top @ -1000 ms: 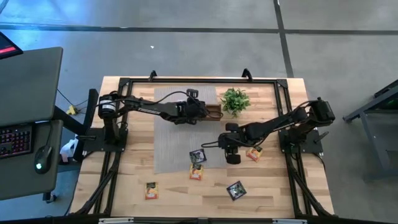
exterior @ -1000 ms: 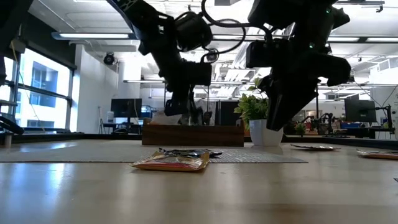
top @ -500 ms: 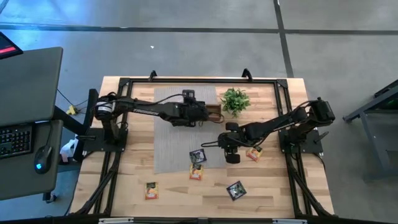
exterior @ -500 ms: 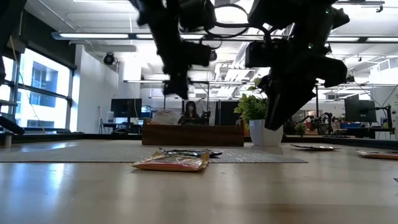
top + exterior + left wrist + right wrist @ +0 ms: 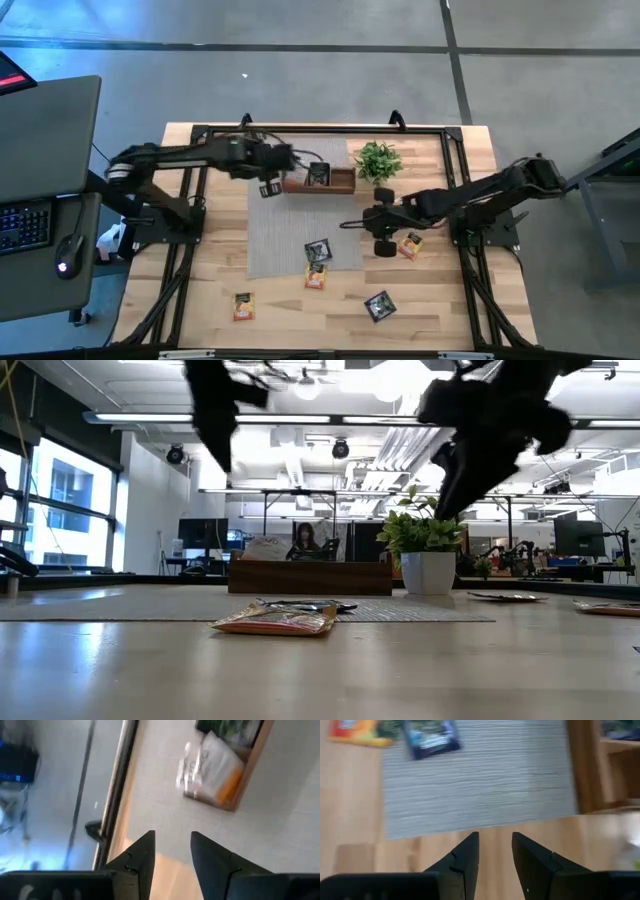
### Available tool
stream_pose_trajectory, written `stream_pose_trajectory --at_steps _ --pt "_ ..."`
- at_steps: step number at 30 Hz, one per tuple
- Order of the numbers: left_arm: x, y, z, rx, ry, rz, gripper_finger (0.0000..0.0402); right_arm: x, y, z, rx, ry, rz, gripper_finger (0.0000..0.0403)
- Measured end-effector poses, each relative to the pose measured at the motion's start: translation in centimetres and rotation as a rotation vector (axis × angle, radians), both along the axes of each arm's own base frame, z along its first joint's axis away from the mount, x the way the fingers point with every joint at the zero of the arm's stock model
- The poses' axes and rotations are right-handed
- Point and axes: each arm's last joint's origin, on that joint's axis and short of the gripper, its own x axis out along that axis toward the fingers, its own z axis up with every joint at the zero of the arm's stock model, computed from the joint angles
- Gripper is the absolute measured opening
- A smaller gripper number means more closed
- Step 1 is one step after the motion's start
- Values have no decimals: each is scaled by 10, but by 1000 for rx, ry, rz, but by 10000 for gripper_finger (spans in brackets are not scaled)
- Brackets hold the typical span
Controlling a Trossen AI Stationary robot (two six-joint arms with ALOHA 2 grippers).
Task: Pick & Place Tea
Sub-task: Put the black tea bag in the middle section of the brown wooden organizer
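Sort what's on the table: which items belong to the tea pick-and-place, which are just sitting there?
Job items:
- black sachet on mat
- orange sachet beside it
- orange sachet, front left
- black sachet, front right
- orange sachet by right gripper
- wooden tray with sachets

Bystanders:
- potted plant
- grey mat
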Motion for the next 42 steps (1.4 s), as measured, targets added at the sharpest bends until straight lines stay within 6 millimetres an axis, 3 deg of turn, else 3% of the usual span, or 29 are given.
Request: stream_pose_trajectory --at_steps 2,4,6,9,13,17,20,28,35,42 --pt "-12 -3 4 -34 -120 -16 117 -9 0 -9 49 -47 35 113" --pt "-29 -8 -5 -98 -165 -38 115 -18 0 -19 121 -122 50 113" --pt "-34 -11 -12 -137 -306 -81 115 -24 1 -29 196 -218 55 113" --pt "-44 -17 -38 -277 -429 -137 115 -26 1 -36 249 -422 59 113" --pt "-42 -24 -74 -532 -617 -135 115 -21 -2 -39 108 -625 85 113" --pt "-37 -28 -107 -744 -710 -85 114 -1 0 -52 27 -562 128 110" --pt "-35 -33 -134 -829 -659 -18 114 26 5 -65 2 -510 152 95" --pt "-16 -65 -166 -928 -560 -20 114 79 15 -93 33 -369 228 10" --pt "-2 -87 -187 -1007 -578 92 114 96 16 -110 76 -252 245 4" --pt "7 -97 -199 -1062 -609 122 114 91 15 -116 58 -202 182 2"
